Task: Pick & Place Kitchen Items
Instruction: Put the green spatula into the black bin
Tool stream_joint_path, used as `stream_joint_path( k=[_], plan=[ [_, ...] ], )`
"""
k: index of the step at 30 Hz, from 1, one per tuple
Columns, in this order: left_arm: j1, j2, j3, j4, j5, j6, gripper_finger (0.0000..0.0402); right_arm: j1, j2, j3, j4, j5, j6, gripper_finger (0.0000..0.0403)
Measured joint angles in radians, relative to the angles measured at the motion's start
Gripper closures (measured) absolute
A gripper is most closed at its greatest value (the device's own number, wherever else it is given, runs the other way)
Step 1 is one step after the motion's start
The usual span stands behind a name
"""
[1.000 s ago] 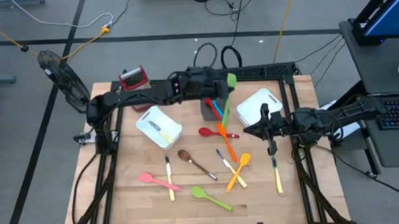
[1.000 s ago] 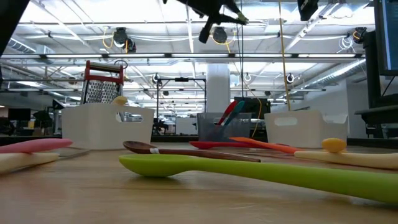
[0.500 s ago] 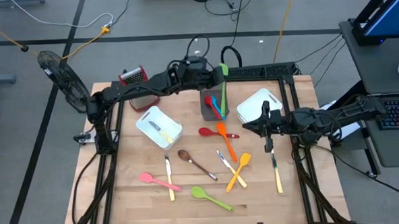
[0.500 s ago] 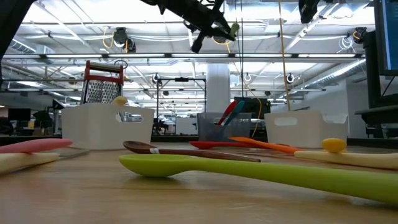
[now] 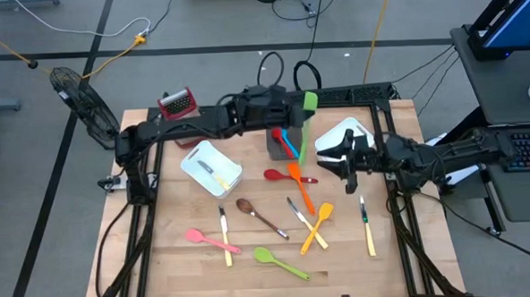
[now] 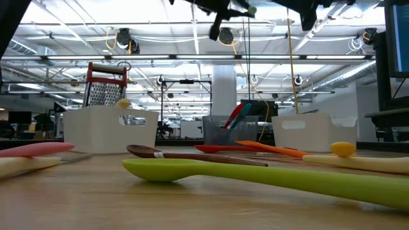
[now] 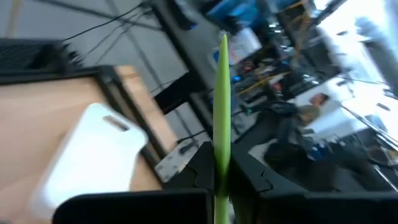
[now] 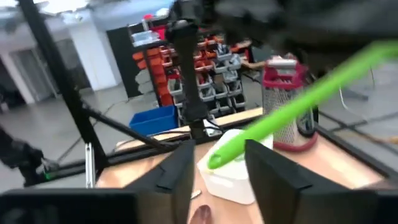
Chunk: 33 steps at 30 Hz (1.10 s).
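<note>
Roughly a third of the sorting is judged done. A green spatula [image 5: 306, 124] is held in the left tool [image 5: 288, 114], whose fingers are closed on its handle, above the dark grey bin [image 5: 275, 148]; in the left wrist view the blade [image 7: 221, 112] runs straight up from between the closed fingers. Red and blue utensils [image 5: 285, 140] already stand in that bin, and a yellow-handled knife [image 5: 212, 171] lies in the nearer white bin [image 5: 196, 160]. The right tool [image 5: 349, 167] is held over the surface beside the second white bin [image 5: 340, 132], with its fingers parted and nothing between them in the right wrist view.

Left loose on the wooden surface [image 5: 171, 251]:
- red spoon [image 5: 278, 175] and orange spatula [image 5: 299, 185]
- brown spoon [image 5: 255, 213]
- yellow spatula [image 5: 317, 222]
- pink spatula [image 5: 206, 239]
- green spoon [image 5: 279, 262]
- yellow-handled knives [image 5: 368, 232]

Placement of the green spatula is judged the step in hand. The red-topped grater [image 5: 177, 102] stands at the far edge.
</note>
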Motion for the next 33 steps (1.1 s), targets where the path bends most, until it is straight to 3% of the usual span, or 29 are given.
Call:
stream_joint_path(
  k=[4,9,17,26,33],
  plan=[
    [-0.030,0.000,0.000,0.108,0.000,0.048,0.0394,-0.025,0.008,0.000,0.000,-0.008,0.120,0.0200],
    [-0.055,-0.001,0.000,0.153,-0.007,0.054,0.0385,-0.042,0.034,0.000,0.057,-0.100,0.234,0.0146],
    [-0.073,0.001,0.000,0.126,-0.052,0.055,0.0393,-0.041,0.098,0.000,0.172,-0.131,0.298,0.0106],
    [-0.083,0.000,0.000,0.126,-0.053,0.034,0.0394,-0.042,0.182,0.000,0.233,-0.100,0.297,0.0128],
    [-0.082,0.000,0.000,0.105,-0.054,0.030,0.0383,-0.042,0.210,0.000,0.261,-0.097,0.294,0.0217]
  ],
)
